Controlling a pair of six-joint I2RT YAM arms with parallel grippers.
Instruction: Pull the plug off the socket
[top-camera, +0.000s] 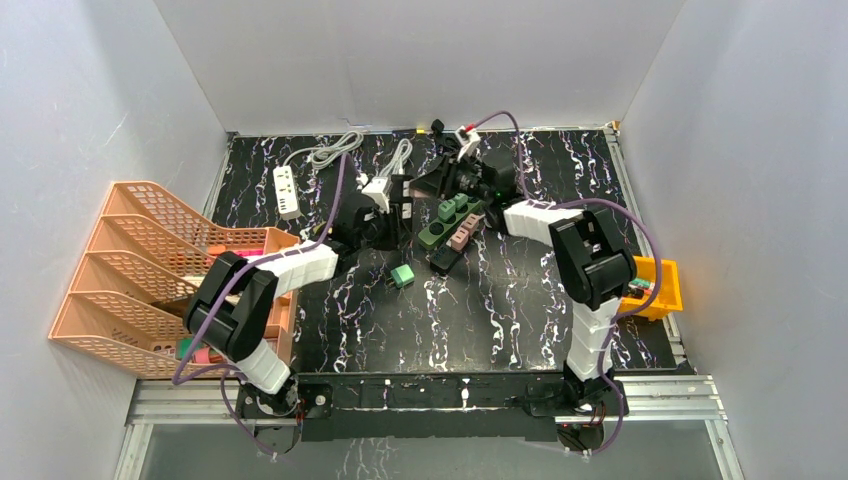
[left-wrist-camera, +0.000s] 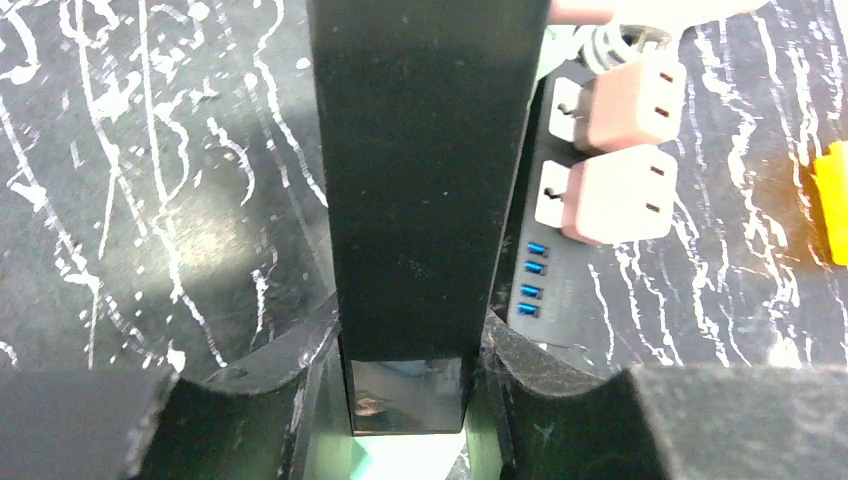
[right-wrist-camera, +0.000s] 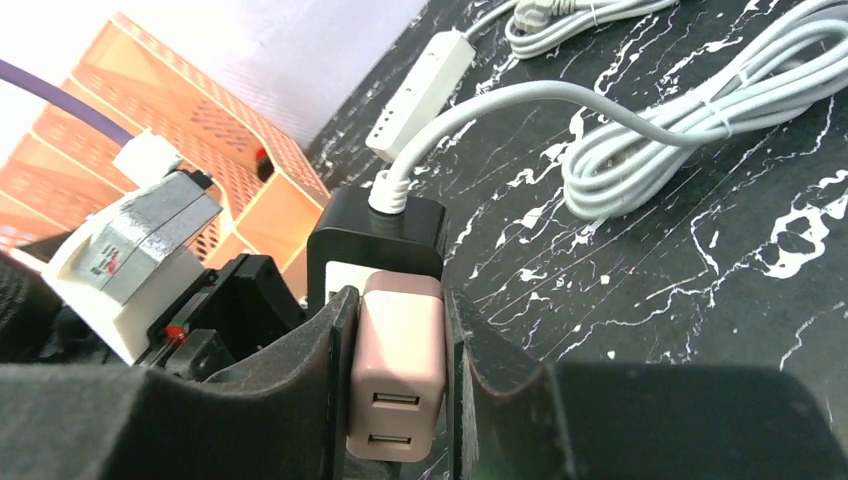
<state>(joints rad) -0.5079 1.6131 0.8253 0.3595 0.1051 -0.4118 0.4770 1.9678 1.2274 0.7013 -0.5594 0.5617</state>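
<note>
The pink plug (right-wrist-camera: 398, 360) is seated in the black power strip (right-wrist-camera: 375, 235), mid-table toward the back. The right gripper (right-wrist-camera: 398, 335) pinches the plug's two flanks, ready for a straight pull. The left gripper (left-wrist-camera: 405, 385) is clamped on the strip's body, likely to anchor it. Beneath lies a black marbled tabletop (top-camera: 400, 330), boxed in by plain white walls (top-camera: 430, 60).

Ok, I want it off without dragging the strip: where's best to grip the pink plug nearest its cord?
Take the pink plug by its two flat long sides, coming from its free end. Those faces are parallel and stand clear of the black power strip; the right gripper clamps it so.
</note>
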